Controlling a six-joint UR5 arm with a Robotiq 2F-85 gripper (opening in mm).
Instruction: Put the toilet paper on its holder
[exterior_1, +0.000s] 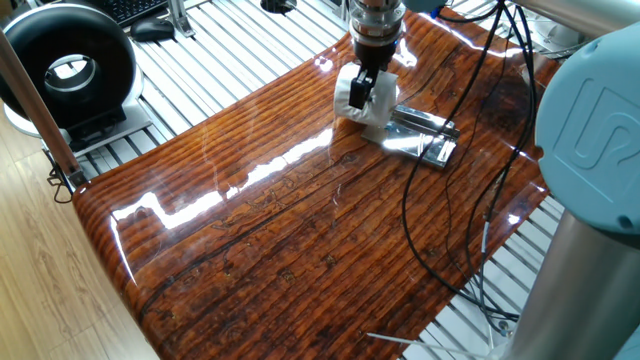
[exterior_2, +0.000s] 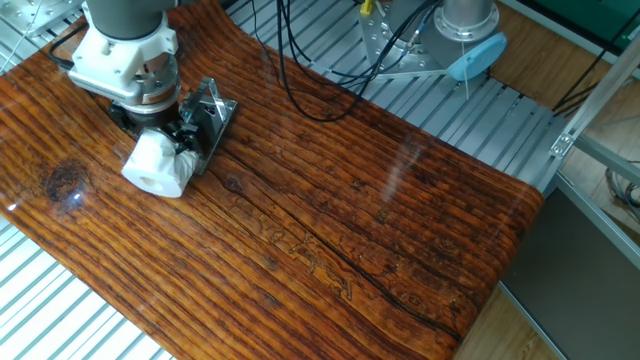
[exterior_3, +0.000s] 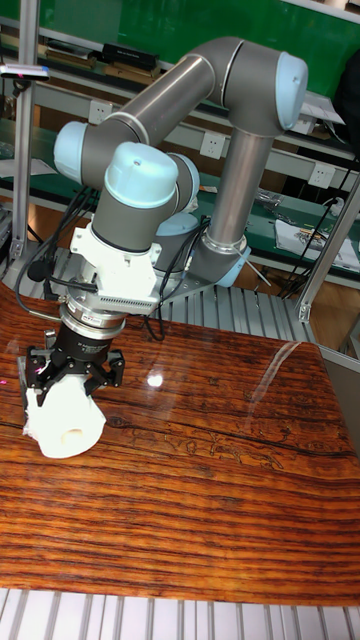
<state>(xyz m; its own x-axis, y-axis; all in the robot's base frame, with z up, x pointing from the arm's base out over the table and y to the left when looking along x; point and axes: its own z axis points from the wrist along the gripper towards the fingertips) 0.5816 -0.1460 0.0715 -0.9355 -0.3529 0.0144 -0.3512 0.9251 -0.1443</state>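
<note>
The white toilet paper is pinched in my gripper, which is shut on it and holds it tilted just over the wooden table. Its cardboard core faces the camera in the other fixed view, where the toilet paper hangs under the gripper. The shiny silver holder lies flat on the table, right beside the roll. In the other fixed view the holder sits just behind the gripper, partly hidden by it. The tall fixed view shows the toilet paper below the gripper; the holder is partly visible there at the left edge.
Black cables hang over the table's right side near the holder. The arm's blue-capped base stands at the right edge. A black ring-shaped device sits off the table at the left. The glossy wooden table stretches toward the camera.
</note>
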